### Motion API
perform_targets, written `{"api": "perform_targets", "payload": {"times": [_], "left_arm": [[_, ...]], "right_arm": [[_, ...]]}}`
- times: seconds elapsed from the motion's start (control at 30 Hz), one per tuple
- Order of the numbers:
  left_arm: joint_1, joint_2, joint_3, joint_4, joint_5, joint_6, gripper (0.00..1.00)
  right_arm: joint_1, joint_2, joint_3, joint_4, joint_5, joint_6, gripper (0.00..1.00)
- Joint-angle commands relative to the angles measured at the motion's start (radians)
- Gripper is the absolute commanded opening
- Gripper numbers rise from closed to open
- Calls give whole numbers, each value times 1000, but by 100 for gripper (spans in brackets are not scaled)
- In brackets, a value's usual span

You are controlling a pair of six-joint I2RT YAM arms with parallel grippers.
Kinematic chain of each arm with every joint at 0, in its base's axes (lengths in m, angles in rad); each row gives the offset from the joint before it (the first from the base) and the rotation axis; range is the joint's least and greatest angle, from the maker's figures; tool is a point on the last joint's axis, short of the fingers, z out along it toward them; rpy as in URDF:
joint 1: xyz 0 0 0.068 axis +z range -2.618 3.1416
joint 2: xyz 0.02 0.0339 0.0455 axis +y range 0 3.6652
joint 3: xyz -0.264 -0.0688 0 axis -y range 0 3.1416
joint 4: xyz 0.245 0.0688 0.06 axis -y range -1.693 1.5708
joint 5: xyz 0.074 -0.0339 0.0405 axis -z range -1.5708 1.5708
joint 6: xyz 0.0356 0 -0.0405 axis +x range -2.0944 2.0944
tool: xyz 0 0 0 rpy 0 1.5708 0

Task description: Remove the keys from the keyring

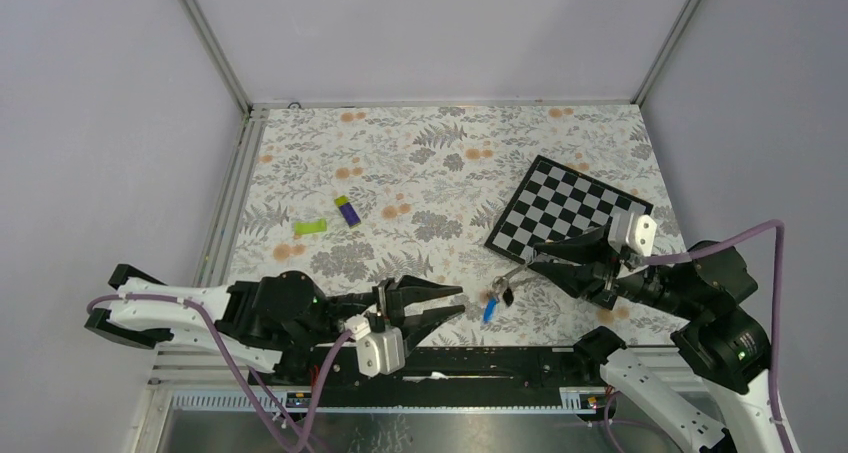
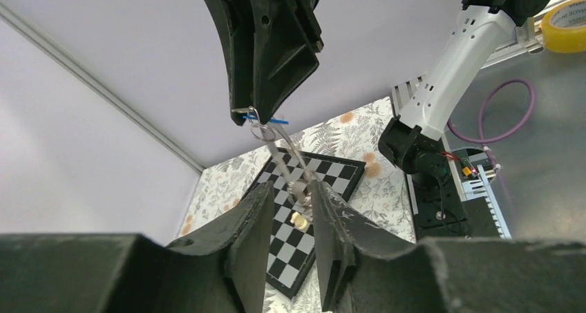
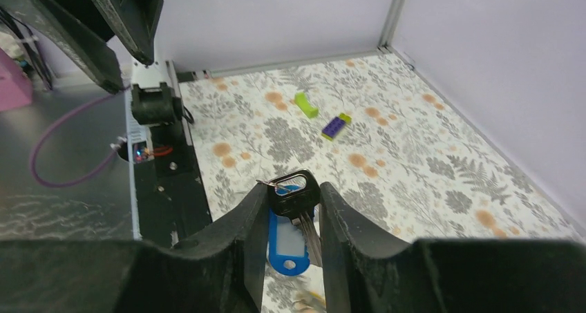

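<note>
My right gripper (image 3: 294, 188) is shut on the black-headed key (image 3: 295, 194), held above the table. A blue tag (image 3: 289, 242) hangs under it, and the thin wire of the keyring (image 3: 278, 184) passes through the key's head. From above, the bunch of keys (image 1: 500, 293) dangles just off the right gripper (image 1: 528, 260), blue tag (image 1: 489, 310) lowest. My left gripper (image 1: 462, 302) sits a little left of the bunch, jaws apart. In the left wrist view blurred silver keys (image 2: 298, 187) hang between its fingertips (image 2: 321, 195), touching neither clearly.
A chessboard (image 1: 570, 208) lies at the right rear of the flowered table. A purple-and-green block (image 1: 347, 211) and a green piece (image 1: 311, 227) lie left of centre. Grey walls close in the back and sides. A yellow tape roll (image 2: 568, 23) rests off the table.
</note>
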Motion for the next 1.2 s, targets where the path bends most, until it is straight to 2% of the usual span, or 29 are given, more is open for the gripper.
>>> {"api": "perform_targets", "payload": {"times": [0.0, 0.1, 0.17, 0.27, 0.3, 0.37, 0.43, 0.57, 0.83, 1.17], "left_arm": [[-3, -23, -54, 138, -53, -70, 36], [-3, -27, -91, 190, -78, -81, 42], [-3, -28, -116, 233, -95, -87, 50], [-3, -14, -130, 271, -126, -89, 66], [-3, -8, -129, 284, -140, -91, 76], [-3, 11, -123, 319, -169, -91, 88], [-3, 40, -111, 358, -183, -91, 95], [-3, 111, -68, 385, -173, -81, 94], [-3, 196, -28, 409, -34, -107, 88], [-3, 152, -91, 535, -124, -141, 77]], "right_arm": [[4, 45, 96, -71, 28, -127, 0], [4, 58, 127, -86, 17, -143, 0], [4, 63, 143, -94, 12, -152, 0], [3, 71, 170, -110, -3, -166, 0], [4, 73, 178, -114, -10, -167, 0], [4, 77, 191, -115, -24, -161, 0], [4, 80, 194, -105, -41, -143, 0], [4, 78, 163, -58, -79, -94, 0], [3, 81, 155, -51, -122, -84, 0], [4, 64, 141, -28, -194, -71, 0]]}}
